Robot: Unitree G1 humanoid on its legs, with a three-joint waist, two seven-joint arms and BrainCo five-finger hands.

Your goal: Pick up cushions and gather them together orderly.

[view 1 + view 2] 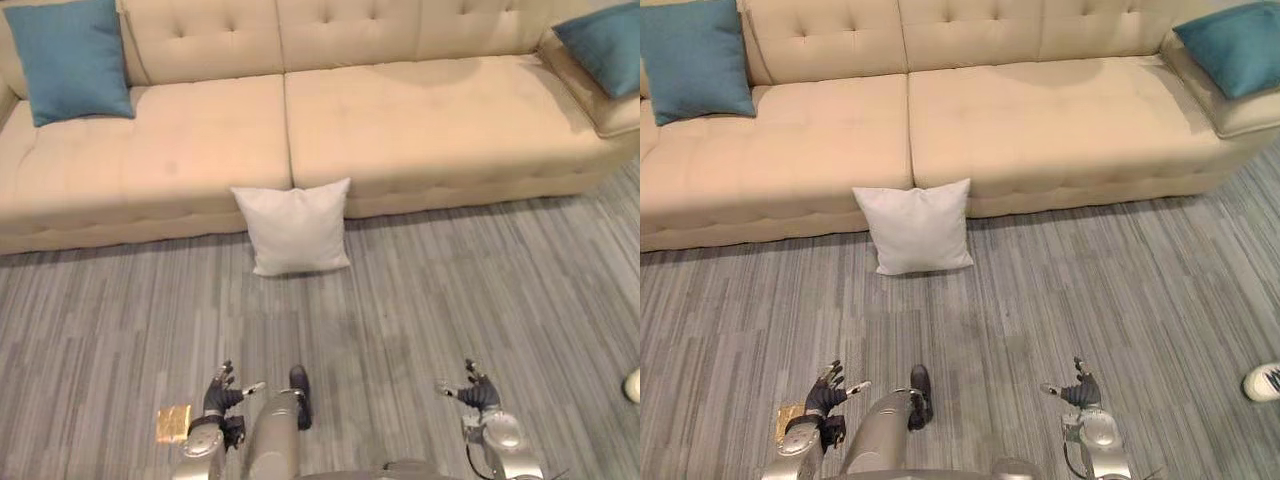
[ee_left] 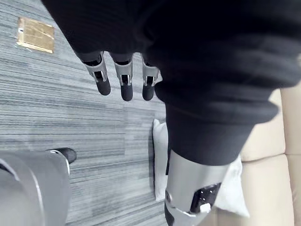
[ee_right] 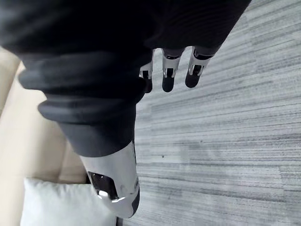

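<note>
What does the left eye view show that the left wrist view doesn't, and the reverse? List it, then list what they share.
Left eye view, not the wrist view: a blue cushion at the sofa's left end, a second blue cushion at its right end, the right robot hand, open, and a shoe at the floor's right edge.
Left wrist view, not the eye view: nothing new; it gives the left robot hand close up, fingers straight, holding nothing.
Shared: the white cushion on the floor against the sofa, the brass floor plate, the left robot hand.

White cushion (image 1: 295, 228) upright on floor (image 1: 470, 300), against sofa (image 1: 420, 120).
</note>
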